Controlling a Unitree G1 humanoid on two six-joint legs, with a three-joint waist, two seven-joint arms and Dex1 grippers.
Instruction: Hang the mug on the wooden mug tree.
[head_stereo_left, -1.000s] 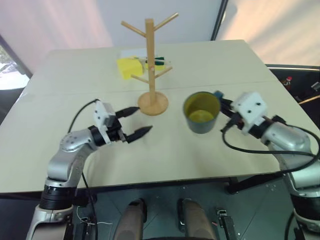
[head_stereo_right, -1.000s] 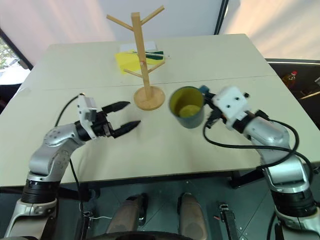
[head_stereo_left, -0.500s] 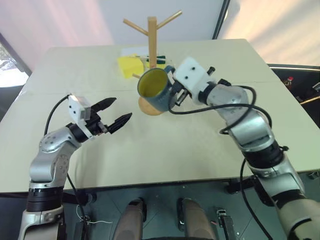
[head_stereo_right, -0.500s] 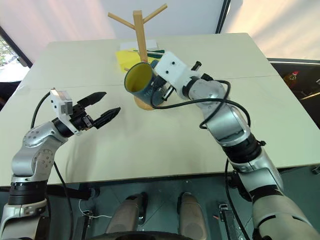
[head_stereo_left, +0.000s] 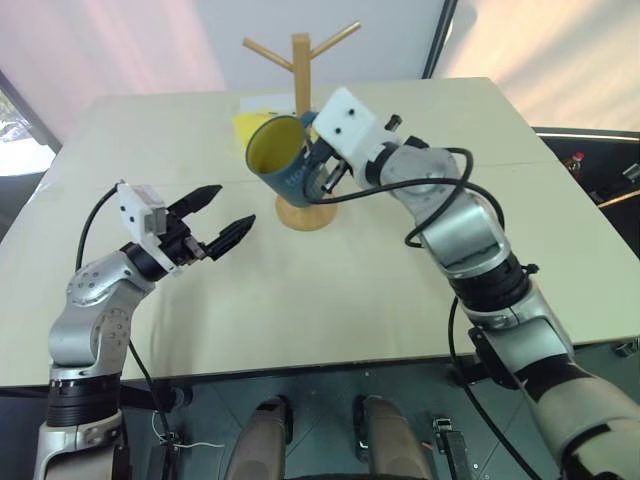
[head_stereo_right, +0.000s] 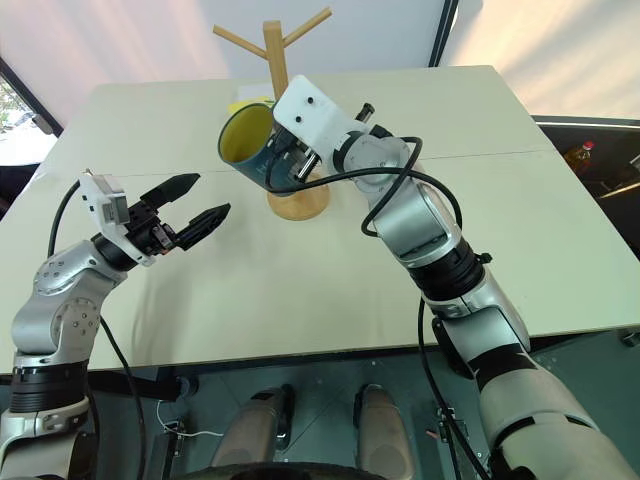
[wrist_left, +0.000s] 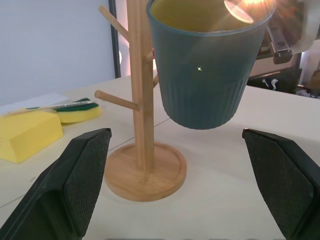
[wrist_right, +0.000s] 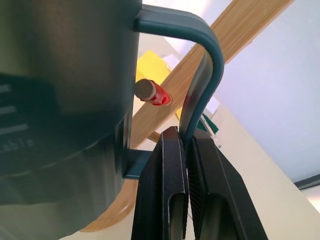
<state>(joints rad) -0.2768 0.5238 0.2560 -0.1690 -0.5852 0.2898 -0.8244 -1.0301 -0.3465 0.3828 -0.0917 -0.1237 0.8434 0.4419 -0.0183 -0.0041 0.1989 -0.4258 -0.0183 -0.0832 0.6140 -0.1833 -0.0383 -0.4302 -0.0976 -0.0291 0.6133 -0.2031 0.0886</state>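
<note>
The teal-blue mug (head_stereo_left: 278, 160) with its yellow inside hangs in the air, tilted with its mouth towards me, just in front of the wooden mug tree (head_stereo_left: 300, 95). My right gripper (wrist_right: 186, 136) is shut on the mug's loop handle (wrist_right: 206, 60); behind the handle runs a wooden peg (wrist_right: 240, 27). The tree's round base (head_stereo_left: 305, 212) rests on the table below the mug. My left gripper (head_stereo_left: 232, 207) is open and holds nothing. It hovers over the table to the left of the tree, pointing at the mug (wrist_left: 207, 75) and the post (wrist_left: 140, 90).
A yellow sponge (wrist_left: 25, 131) and a green-and-yellow sponge (wrist_left: 75, 107) lie on the table behind the tree, near white paper. The beige table (head_stereo_left: 400, 300) has a seam across it at about the tree's base. A dark pole (head_stereo_left: 440, 40) rises behind the far edge.
My right arm has lifted the mug from the right of the tree's base up and left, to in front of the post. The left gripper has drawn back to the left, still open.
</note>
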